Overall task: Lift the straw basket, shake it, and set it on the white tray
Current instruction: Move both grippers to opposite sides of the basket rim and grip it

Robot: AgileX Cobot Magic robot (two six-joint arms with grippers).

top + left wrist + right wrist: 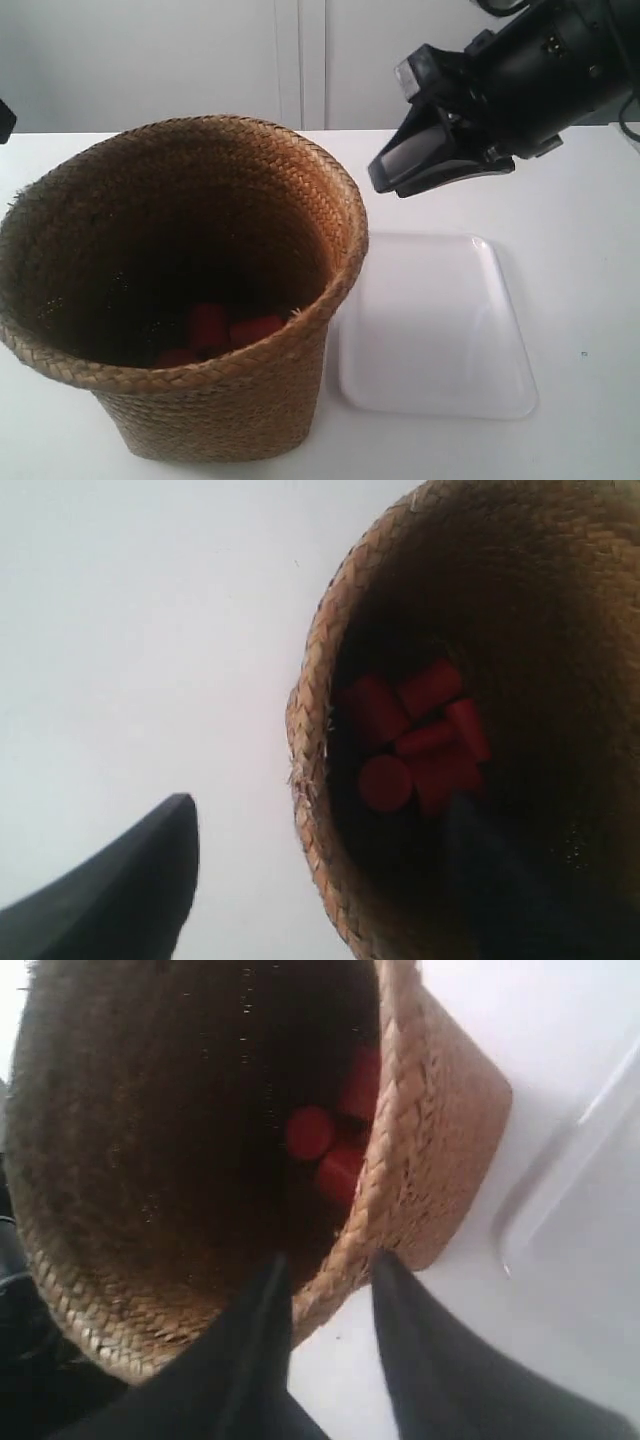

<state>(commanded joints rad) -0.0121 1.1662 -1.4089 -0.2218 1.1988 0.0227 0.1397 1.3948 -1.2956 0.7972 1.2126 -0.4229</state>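
Found the straw basket (220, 400) standing upright on the bench (590, 200), just beside the white tray (440, 330), its wide rim reaching over the tray's near edge as seen in the exterior view. Noted several red pieces (420, 740) lying loose in the dark bottom. Saw the right jaws parted and holding nothing, poised above the rim on the tray side, with the braided wall lined up in the gap in the right wrist view. Could not tell contact with the straw from there, though looked clear of it in the exterior view. Saw the left jaws spread wide and likewise empty, one finger (120, 880) outside the wall over bare bench, the other only a dark blur toward the inside. Judged the grasp not yet made, with lift, shake and placing all ahead. Feared a finger landing on top of the rim rather than astride it, crushing the weave or tipping the basket toward the tray. Feared a pinch on soft straw giving way mid-shake, dropping the load or tilting it enough to throw the red pieces out. Expected trouble from uneven pulls by the two arms, twisting the rim out of one hold. Reckoned the glossy tray easy to shove aside on a low carry, and the narrower base easy to perch on the raised edge unless well centred.
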